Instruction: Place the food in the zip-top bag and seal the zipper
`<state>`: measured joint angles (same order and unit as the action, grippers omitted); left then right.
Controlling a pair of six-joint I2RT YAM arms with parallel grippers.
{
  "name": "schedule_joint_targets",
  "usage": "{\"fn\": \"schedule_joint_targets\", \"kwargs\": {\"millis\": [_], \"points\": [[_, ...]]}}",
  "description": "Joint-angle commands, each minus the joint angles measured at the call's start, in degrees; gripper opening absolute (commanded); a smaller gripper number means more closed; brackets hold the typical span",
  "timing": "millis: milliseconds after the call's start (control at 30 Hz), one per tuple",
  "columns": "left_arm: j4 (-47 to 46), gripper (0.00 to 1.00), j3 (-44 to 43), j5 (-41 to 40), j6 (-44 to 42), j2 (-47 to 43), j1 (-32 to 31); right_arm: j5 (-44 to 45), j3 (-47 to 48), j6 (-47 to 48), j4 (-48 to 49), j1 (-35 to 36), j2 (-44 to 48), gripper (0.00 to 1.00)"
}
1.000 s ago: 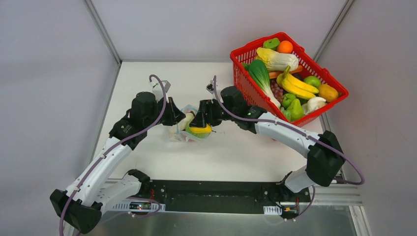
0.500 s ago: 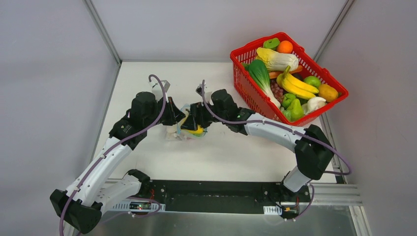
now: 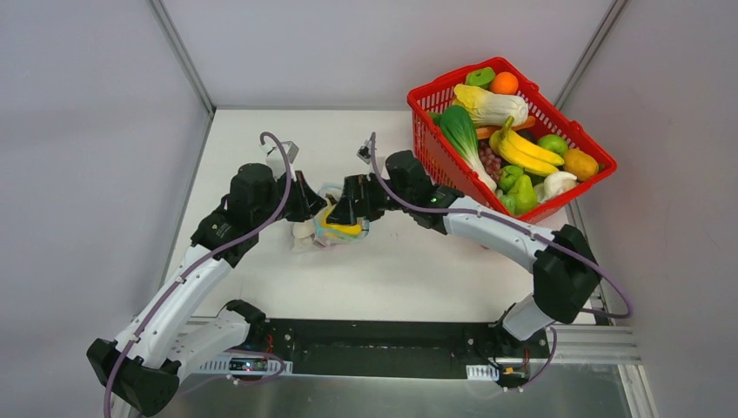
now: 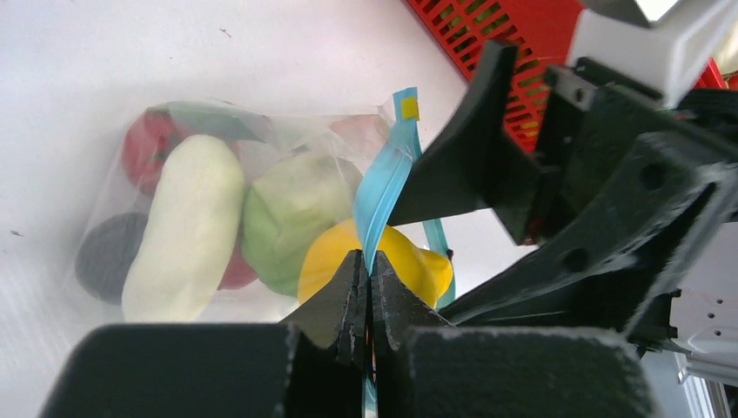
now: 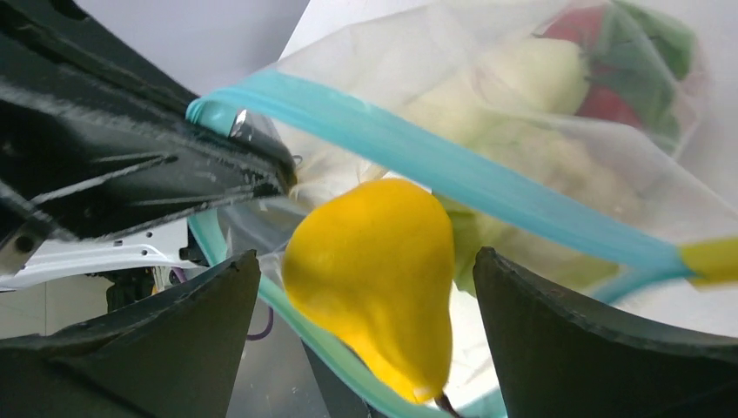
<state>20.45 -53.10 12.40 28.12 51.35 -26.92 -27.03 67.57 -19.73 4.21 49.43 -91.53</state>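
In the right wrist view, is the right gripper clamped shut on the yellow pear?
No, the right gripper stands open, with a visible gap between each finger and the yellow pear.

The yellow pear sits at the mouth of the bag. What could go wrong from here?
1. The pear lies between the two strips of the zipper, not fully inside the zip-top bag. It may roll out or block the sealing.
2. The left claw pinches only one strip, so a pull could tilt the bag and spill it.
3. The open right claw flanks the pear and might snag the zipper when it leaves.
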Motion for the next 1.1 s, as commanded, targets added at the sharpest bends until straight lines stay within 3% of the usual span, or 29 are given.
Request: {"fn": "schedule_joint_targets", "kwargs": {"millis": [0,333,467,633,667,800,967,1067], "points": [[-3.13,0.00,-1.25,-1.50,1.06,-1.84,0.11,-0.57,-1.62,0.75,-2.42,-1.33,7.04,0.96],[-3.99,0.00,-0.96,-0.12,1.93,-1.17,0.11,-7.66,-1.50,6.27,-8.48,-1.29,6.68,0.92],[-3.95,0.00,-1.09,0.14,2.12,-1.17,0.11,-7.17,-1.20,5.82,-7.95,-1.28,4.09,0.80],[-3.47,0.00,-0.78,-0.09,2.12,-1.68,0.11,-5.64,-0.58,4.67,-6.17,-1.32,1.58,0.50],[-3.34,0.00,-0.80,-0.09,2.07,-1.76,0.11,-5.72,-0.56,4.69,-5.90,-1.27,1.38,0.41],[-3.13,0.00,-0.74,-0.44,1.85,-1.90,0.11,-4.95,-0.77,3.70,-4.52,-1.32,2.11,0.32],[-3.76,0.00,-0.84,1.47,1.94,-1.03,0.10,-5.17,-1.87,-0.39,3.20,-1.34,4.10,0.29],[-4.01,0.00,-1.60,3.89,1.75,-0.11,0.11,-5.32,0.06,-1.02,2.89,-1.14,2.47,0.29]]}}
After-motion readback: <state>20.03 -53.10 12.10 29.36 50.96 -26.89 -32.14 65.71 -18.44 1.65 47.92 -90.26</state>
